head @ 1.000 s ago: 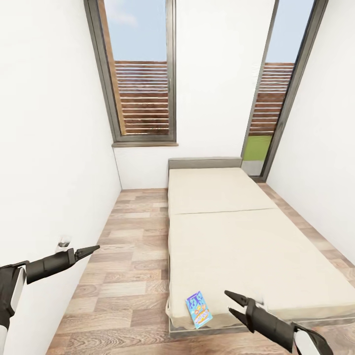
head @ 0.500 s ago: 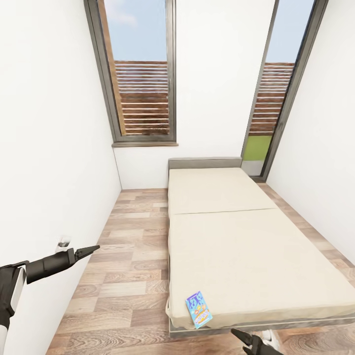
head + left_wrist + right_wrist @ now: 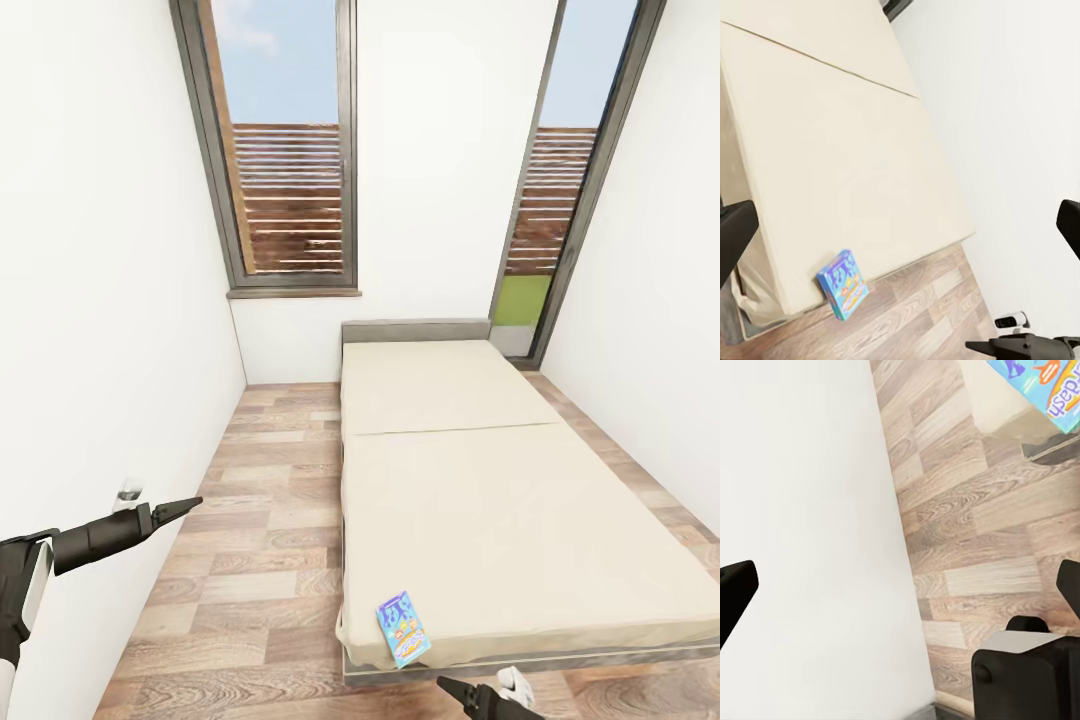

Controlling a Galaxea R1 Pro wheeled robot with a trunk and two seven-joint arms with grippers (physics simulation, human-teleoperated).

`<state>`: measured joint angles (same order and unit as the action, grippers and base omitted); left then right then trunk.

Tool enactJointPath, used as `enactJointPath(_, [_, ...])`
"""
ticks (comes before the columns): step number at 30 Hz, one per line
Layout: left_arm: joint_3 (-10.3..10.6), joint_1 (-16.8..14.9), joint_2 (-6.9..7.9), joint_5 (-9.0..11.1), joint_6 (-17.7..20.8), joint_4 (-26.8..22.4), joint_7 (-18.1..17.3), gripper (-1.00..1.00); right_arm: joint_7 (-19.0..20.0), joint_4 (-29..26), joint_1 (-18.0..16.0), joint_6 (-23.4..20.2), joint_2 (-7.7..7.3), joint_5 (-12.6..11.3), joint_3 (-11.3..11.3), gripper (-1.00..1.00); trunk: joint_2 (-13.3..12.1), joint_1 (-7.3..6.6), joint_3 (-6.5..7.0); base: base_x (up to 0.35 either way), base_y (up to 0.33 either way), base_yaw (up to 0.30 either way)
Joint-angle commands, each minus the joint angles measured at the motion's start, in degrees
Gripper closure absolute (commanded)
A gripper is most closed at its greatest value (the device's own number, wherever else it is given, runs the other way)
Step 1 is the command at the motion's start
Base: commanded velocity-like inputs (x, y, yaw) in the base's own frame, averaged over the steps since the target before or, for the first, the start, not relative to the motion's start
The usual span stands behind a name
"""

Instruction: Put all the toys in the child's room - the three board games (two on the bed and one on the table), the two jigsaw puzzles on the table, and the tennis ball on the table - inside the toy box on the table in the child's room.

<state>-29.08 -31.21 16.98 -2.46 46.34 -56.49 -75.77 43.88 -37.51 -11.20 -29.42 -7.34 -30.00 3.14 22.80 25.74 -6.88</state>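
A small blue board game (image 3: 403,627) with orange-yellow print lies on the near left corner of the beige bed (image 3: 500,500), slightly over the edge. It appears too in the left wrist view (image 3: 843,284) and the right wrist view (image 3: 1039,386). My right gripper (image 3: 447,687) is low in front of the bed's foot, just right of and below the box, with its fingers (image 3: 735,592) spread open. My left gripper (image 3: 185,507) hovers over the floor by the left wall, fingers (image 3: 735,240) wide apart and holding nothing. The table, toy box, jigsaw puzzles and tennis ball are out of view.
A strip of wood-plank floor (image 3: 270,520) runs between the white left wall (image 3: 100,350) and the bed. Two tall dark-framed windows (image 3: 290,150) stand behind the grey headboard (image 3: 415,331). The right wall (image 3: 650,330) is close to the bed's far side.
My right gripper has dropped from over the bed's near edge to below it and moved left, toward the blue box. The left arm and the camera have stayed put.
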Motion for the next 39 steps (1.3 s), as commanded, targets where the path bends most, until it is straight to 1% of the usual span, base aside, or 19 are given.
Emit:
enactJointPath(1, [-0.1,-0.1,-0.02,-0.3,0.6,0.0,-0.4,-1.0,0.1,0.0,0.0,-0.4,-0.08,-0.4,0.1,-1.0,0.1,0.05,-0.12,0.114,0.0,0.0])
enactJointPath(5, [-0.1,-0.1,-0.37,-0.3,0.7,0.0,-0.1,-1.0,0.5,0.2,0.0,-0.5,-0.47,-0.6,0.5,-1.0,0.1,0.05,-0.12,0.157,0.0,0.0])
enactJointPath(7, [-0.1,-0.2,-0.91,-0.3,0.7,0.0,-0.1,-1.0,2.0,0.3,0.0,-0.5,-0.58,-0.7,0.6,-1.0,0.1,0.05,-0.12,0.064,0.0,0.0])
enactJointPath(9, [-0.1,-0.2,-1.06,-0.3,0.7,-0.1,-0.2,-1.0,3.2,0.3,0.0,-0.5,-0.61,-0.7,0.6,-1.0,0.1,0.05,-0.12,0.036,0.0,0.0])
enactJointPath(11, [-0.1,-0.2,-1.22,-0.3,0.7,-0.2,-0.3,-1.0,5.6,0.4,0.0,-0.4,-0.64,-0.7,0.5,-1.0,0.1,0.05,-0.12,0.017,0.0,0.0])
enactJointPath(14, [-0.1,-0.3,-1.36,-0.3,0.7,-0.3,-0.1,-1.0,7.2,0.4,0.0,-0.4,-0.65,-0.6,0.5,-1.0,0.1,0.05,-0.12,0.048,0.0,0.0])
enactJointPath(21, [0.0,-0.3,-1.96,-0.3,0.8,-0.6,-0.2,-1.0,8.0,0.4,0.0,-0.4,-0.54,-0.6,0.4,-1.0,0.1,0.05,-0.12,0.116,0.0,0.0])
enactJointPath(27, [0.0,-0.3,-2.03,-0.3,1.1,-2.0,-0.4,-1.0,8.1,0.4,0.0,-0.4,-0.6,-0.6,0.5,-1.0,0.1,0.05,-0.12,0.012,0.0,0.0])
enactJointPath(33, [-0.1,-0.3,-2.04,-0.3,1.3,-2.4,-0.4,-1.0,7.7,0.4,0.0,-0.5,-0.61,-0.7,0.7,-1.0,0.1,0.05,-0.12,0.001,0.0,0.0])
enactJointPath(39, [-0.1,-0.3,-2.03,-0.3,1.4,-2.4,-0.4,-1.0,7.5,0.4,0.0,-0.7,-0.45,-0.8,0.7,-1.0,2.5,1.36,-1.2,0.0,0.0,0.0])
